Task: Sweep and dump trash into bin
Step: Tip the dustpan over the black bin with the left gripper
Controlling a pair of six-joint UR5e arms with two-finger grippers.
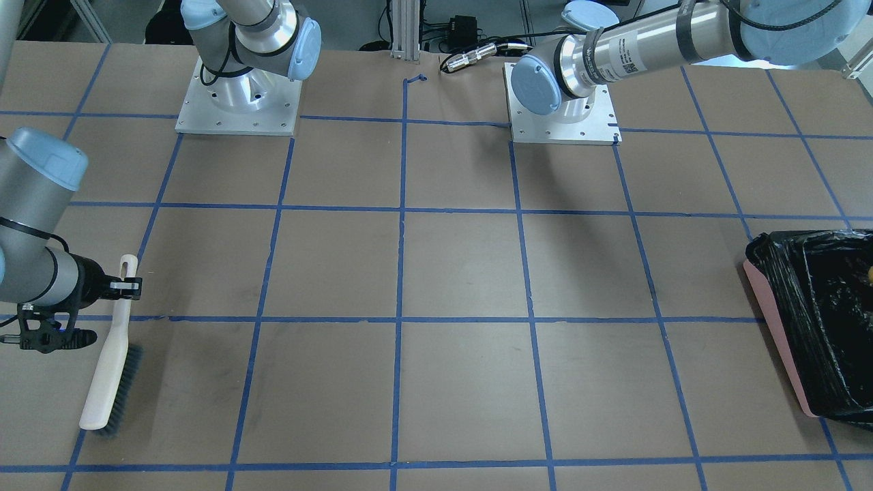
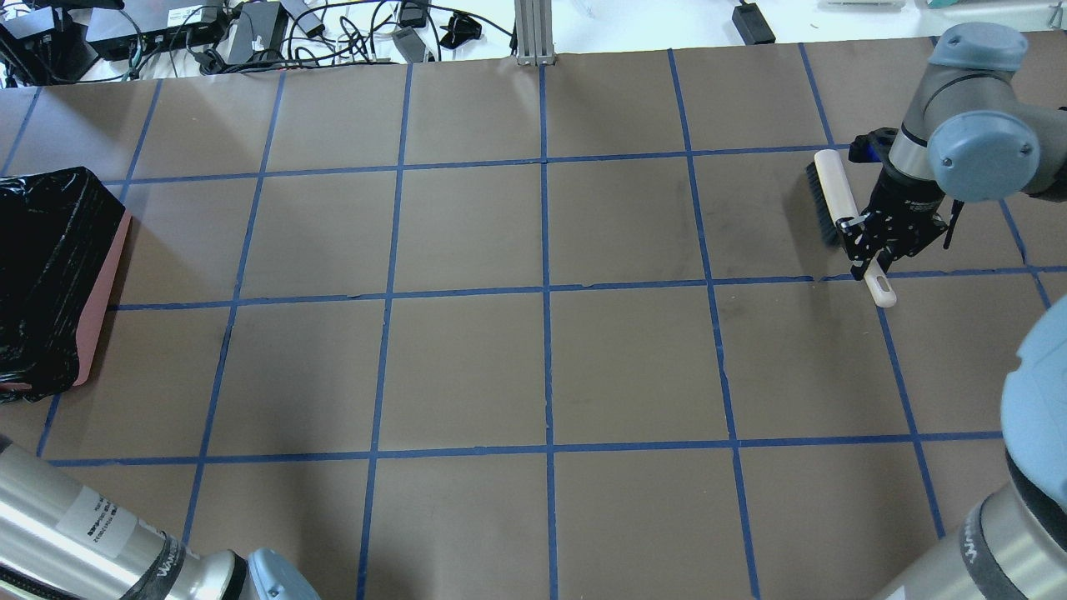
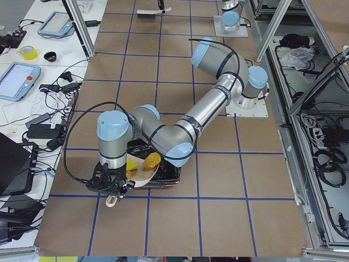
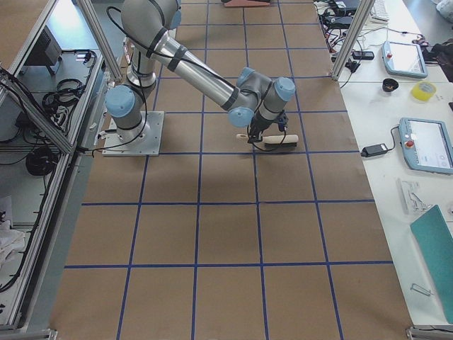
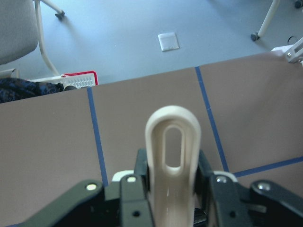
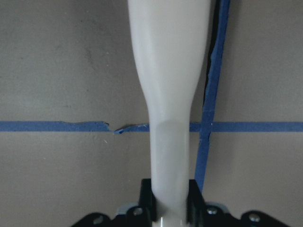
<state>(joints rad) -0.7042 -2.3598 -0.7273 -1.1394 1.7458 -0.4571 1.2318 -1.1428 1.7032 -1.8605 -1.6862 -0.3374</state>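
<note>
In the front view, your right gripper [image 1: 127, 286] is pinching the brush [image 1: 112, 368] at lower left, and the bin [image 1: 777, 334] is sitting at the right edge. In the left-side view, your left gripper [image 3: 112, 188] is holding the dustpan [image 3: 143, 176] over the bin at lower left, with the trash [image 3: 152, 160] lying on it. In the left wrist view, that claw is pinching the dustpan. You're dumping, I'd judge; next you'll be needing a steeper tilt.

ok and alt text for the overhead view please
The right gripper clamps a brush by its handle at the right side of the table. A pink bin lined with a black bag sits at the far left edge.
</note>
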